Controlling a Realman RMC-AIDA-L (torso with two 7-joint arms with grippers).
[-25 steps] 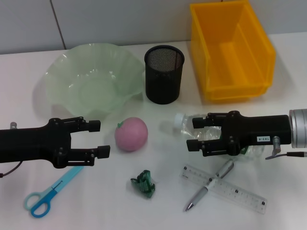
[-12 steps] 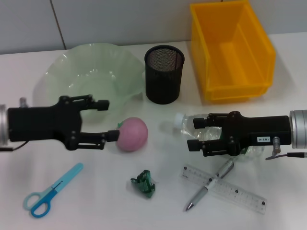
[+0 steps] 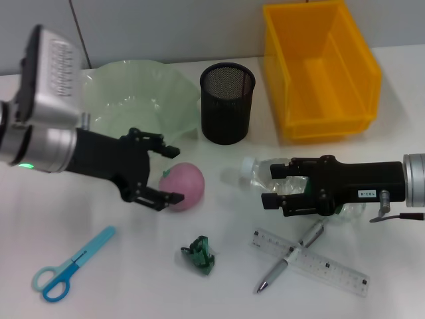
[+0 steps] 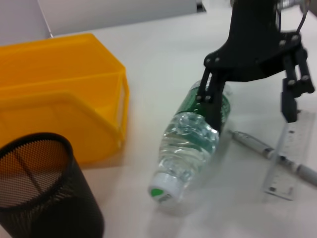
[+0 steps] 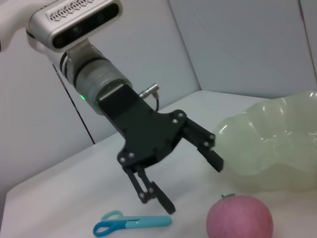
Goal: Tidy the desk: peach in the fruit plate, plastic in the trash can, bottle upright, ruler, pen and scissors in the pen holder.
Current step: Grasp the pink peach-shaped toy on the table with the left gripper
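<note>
A: The left tool [image 3: 165,174], fingers apart, sits just left of the peach [image 3: 182,186] on the surface [image 3: 133,279].
B: It should straddle the peach fully before closing; the right tool [image 3: 273,185] hovers above the lying bottle [image 3: 292,186], fingers apart.

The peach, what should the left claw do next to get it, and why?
Probably ease a little farther forward, then close. The left claw is open right beside the pink peach, its fingers not yet around it. The peach sits on the table, just in front of the green fruit plate where it belongs.
</note>
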